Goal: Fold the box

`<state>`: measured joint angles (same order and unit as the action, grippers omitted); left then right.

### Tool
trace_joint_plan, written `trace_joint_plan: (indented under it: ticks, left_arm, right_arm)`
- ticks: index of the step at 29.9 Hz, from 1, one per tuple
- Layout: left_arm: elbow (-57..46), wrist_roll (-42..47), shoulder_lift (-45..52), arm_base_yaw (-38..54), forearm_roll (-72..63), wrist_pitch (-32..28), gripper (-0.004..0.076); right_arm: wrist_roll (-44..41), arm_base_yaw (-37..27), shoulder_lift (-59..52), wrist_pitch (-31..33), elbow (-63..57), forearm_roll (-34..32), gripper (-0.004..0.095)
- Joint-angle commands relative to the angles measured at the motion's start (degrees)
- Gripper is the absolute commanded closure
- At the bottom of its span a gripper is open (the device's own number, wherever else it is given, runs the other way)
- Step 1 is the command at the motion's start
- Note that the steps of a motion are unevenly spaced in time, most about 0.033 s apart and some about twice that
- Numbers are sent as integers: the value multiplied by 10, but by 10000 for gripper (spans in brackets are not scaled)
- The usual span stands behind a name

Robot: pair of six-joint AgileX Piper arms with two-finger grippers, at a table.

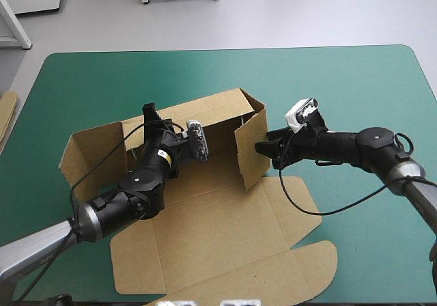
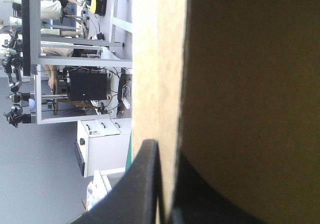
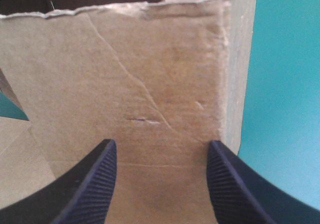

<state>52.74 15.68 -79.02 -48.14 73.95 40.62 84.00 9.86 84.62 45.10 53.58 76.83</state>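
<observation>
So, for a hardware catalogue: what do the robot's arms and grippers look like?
The left arm and right arm are black with rounded joints and silver-grey rear segments; a small yellow label sits on the left one. The right gripper has slim, tapered black fingers.

box (image 1: 225, 231), left pincer (image 2: 165, 151) on rear wall; right pincer (image 3: 161, 146) outside (right wall)

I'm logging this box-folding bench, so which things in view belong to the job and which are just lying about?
Belonging to the job:
box, walls partly raised
left gripper, shut on a raised wall
right gripper, open against a side wall

Just lying about:
brown board, an edge of it at the left edge of the table
</observation>
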Motion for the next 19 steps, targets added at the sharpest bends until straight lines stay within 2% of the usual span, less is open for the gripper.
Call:
trace_joint_plan:
  ticks: [1,7,10,19]
  left_arm:
    - [9,14,11,-1,-32,-4,733]
    - [9,11,11,-1,-30,-3,733]
    - [9,11,11,-1,-29,-3,733]
    - [9,11,11,-1,-29,-3,733]
  right_arm:
    - [27,4,-21,-1,12,54,366]
    - [65,56,-2,-62,12,61,366]
    - [65,80,13,-72,13,61,366]
    - [69,88,16,-108,14,61,366]
